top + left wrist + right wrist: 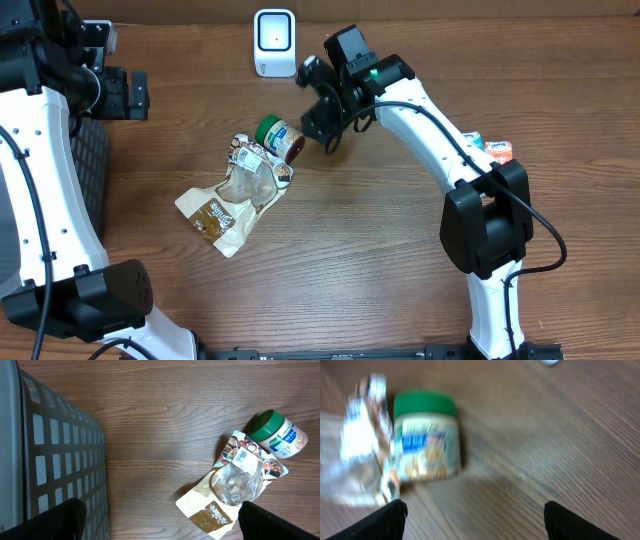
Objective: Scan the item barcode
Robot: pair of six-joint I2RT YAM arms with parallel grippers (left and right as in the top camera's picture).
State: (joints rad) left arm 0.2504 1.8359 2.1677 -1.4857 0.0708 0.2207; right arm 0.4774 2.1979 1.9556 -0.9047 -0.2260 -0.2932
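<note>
Packaging lies nearest us on the wooden counter (380, 260): a crumpled brown pouch (235, 195) with a clear window, flat and slanted. Against its far end rests the jar (279, 138), tipped on its side, its green lid towards the far left and its printed label facing up. Just beside the jar's base hangs the right claw (475, 521). Its fingers are spread wide and pinch nothing, and in its blurred wrist view the jar sits beyond the fingertips, apart from them. Off to the left, by a dark mesh basket (90, 170), we see the left claw (160, 522), likewise spread wide and empty, well apart from the jar. Farthest back, the white scanner (274, 42) stands upright at the counter's far edge.
</note>
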